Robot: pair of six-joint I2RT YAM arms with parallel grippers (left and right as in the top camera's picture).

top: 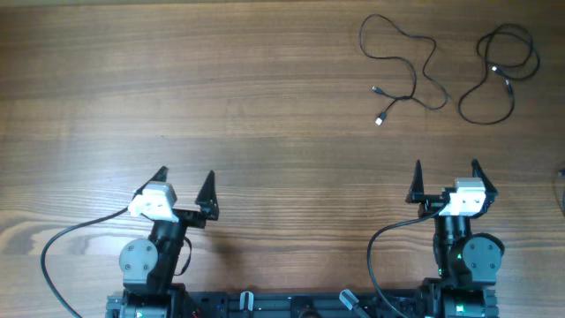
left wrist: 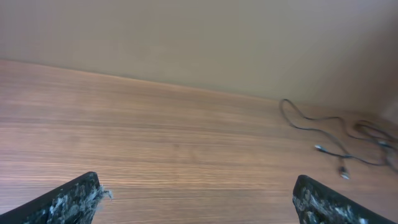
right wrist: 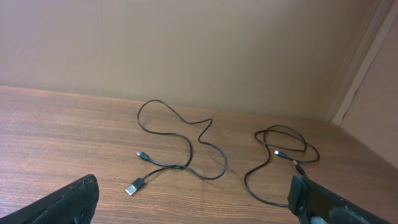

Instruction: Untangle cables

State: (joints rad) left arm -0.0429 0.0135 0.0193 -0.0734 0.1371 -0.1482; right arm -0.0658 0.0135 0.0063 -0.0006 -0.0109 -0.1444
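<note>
Not much tangled here, tbh. The sprawled cable [right wrist: 225, 163], ending in a silvery plug [right wrist: 133, 187], is laid out near the far right corner of the worktop [top: 221, 79]. The coiled cable [right wrist: 246, 179] is looped on itself just beside it, closer to the right edge. No crossing between the two can be seen, and bare wood is shown between them.

The left hand [top: 185, 174] and right hand [top: 446, 165] are both by the near edge, spread wide with nothing held. The right hand is clearly nearer: the pair is found almost straight ahead of it, while a long diagonal reach would be needed from the left. The coiled cable's own loops are probably what's left to be sorted.
</note>
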